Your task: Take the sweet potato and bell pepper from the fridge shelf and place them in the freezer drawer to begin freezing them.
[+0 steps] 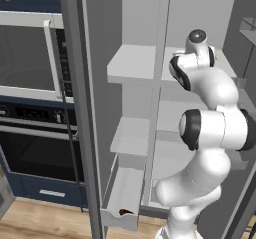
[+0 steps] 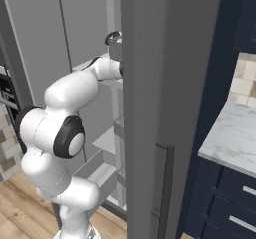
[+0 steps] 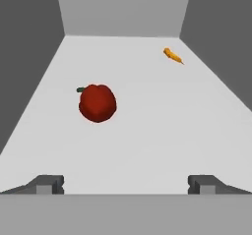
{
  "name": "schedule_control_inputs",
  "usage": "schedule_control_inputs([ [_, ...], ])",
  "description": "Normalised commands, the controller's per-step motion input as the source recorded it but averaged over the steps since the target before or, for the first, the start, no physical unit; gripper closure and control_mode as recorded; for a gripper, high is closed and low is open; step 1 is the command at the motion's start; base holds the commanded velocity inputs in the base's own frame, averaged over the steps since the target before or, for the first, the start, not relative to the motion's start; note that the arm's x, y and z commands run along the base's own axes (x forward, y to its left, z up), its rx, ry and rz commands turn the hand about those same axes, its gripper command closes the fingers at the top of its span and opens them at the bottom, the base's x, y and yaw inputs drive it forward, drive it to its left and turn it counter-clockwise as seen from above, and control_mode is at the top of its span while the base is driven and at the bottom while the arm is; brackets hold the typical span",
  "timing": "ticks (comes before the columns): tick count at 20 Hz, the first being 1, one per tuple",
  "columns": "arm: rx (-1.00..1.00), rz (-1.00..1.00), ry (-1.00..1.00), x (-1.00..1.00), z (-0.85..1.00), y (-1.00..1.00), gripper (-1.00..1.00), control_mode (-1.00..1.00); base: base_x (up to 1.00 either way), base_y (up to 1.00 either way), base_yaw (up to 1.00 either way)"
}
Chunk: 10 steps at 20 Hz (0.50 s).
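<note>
A glossy red pepper [image 3: 97, 102] with a dark stem is being shown on the flat pale shelf [image 3: 147, 140] in the hand view, ahead of the spread, empty gripper [image 3: 126, 185]. In the left base view, a reddish-brown sweet potato [image 1: 125, 212] is being seen lying in the narrow grey drawer [image 1: 116, 217].

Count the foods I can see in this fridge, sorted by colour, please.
Red: 1, the bell pepper on the fridge shelf.
Orange: 1, a tiny sliver farther back.
Reddish-brown: 1, the sweet potato in the freezer drawer.
Total: 3
</note>
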Motion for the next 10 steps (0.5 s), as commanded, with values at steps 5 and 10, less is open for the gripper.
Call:
schedule_control_inputs([
  [5, 0.0, 0.04, 0.0, 0.49, -0.3, -0.11, -1.0, -1.0, 0.0, 0.0, 0.0],
  [10, 0.03, 0.02, 0.02, 0.64, -0.1, -0.36, -1.0, -1.0, 0.0, 0.0, 0.0],
])
